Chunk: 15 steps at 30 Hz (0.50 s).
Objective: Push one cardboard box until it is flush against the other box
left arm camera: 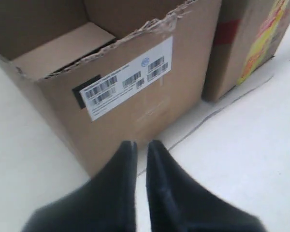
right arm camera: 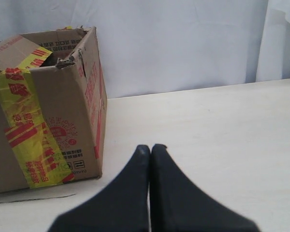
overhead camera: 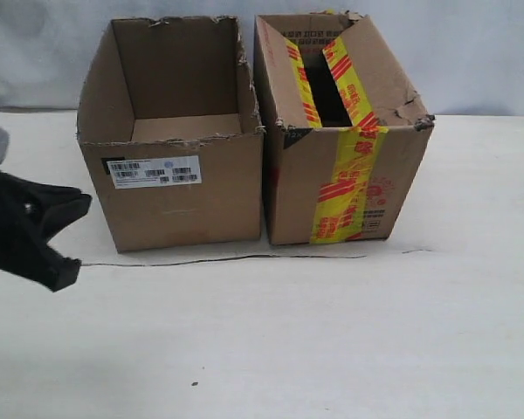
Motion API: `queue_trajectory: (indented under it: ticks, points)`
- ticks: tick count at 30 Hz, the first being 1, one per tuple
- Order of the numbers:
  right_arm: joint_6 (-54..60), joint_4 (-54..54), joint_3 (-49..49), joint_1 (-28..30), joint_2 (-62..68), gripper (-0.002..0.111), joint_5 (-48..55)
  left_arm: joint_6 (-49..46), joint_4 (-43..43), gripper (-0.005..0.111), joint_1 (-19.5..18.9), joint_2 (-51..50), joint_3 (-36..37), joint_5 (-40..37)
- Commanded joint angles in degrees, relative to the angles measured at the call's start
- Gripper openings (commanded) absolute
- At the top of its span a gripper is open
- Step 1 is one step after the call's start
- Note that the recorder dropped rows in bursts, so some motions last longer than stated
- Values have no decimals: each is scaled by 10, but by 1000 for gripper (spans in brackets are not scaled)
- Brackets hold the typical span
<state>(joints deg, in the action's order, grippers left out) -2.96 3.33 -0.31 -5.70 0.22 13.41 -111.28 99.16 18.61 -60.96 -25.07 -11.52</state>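
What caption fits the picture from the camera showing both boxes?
The cardboard box stands beside the other box on a white table, the left gripper nearby.

The left gripper (left arm camera: 141,145) shows black at the left edge of the exterior view; in its wrist view the jaws stand nearly together, a thin slit between them. The right gripper (right arm camera: 151,148) has its jaws pressed together, holding nothing

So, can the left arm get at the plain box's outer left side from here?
Probably yes. The left gripper sits just off the plain box's front left corner, with only bare table between them and nothing blocking that side. The taped box stands on the far side, out of the way.
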Motion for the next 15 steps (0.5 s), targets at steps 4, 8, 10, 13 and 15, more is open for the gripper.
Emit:
queue_trajectory:
  ticks: [4, 8, 10, 13, 15]
  points:
    - [-1, -5, 3, 2, -2, 0, 1, -19, 8, 0, 0, 189, 96, 65]
    - [-1, -5, 3, 2, -2, 0, 1, -30, 8, 0, 0, 278, 138, 64]
    - [-1, -5, 3, 2, -2, 0, 1, -23, 8, 0, 0, 316, 146, 54]
    - [-1, -5, 3, 2, -2, 0, 1, -19, 8, 0, 0, 357, 146, 33]
    - [-1, -5, 3, 2, -2, 0, 1, -19, 8, 0, 0, 375, 146, 21]
